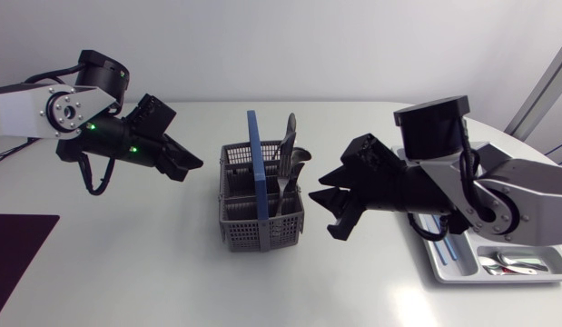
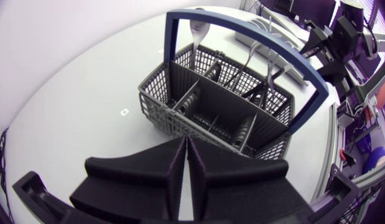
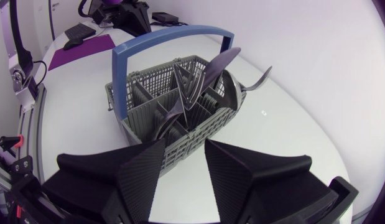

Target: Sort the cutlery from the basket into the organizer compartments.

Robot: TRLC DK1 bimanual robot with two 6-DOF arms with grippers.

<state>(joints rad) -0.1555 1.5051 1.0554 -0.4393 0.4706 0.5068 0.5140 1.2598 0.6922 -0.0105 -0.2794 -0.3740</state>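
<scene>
The left tool [image 1: 185,166], left of centre in the head view, has its fingers pressed together on nothing. The right tool [image 1: 331,205], right of centre, is partly open and empty. Between them the blue-handled grey basket [image 1: 253,238] stands on the white counter [image 1: 172,263], with cutlery [image 1: 288,156] upright inside. The organizer [image 1: 441,265] lies at lower right, partly under the right arm, holding silver utensils [image 1: 515,263].
</scene>
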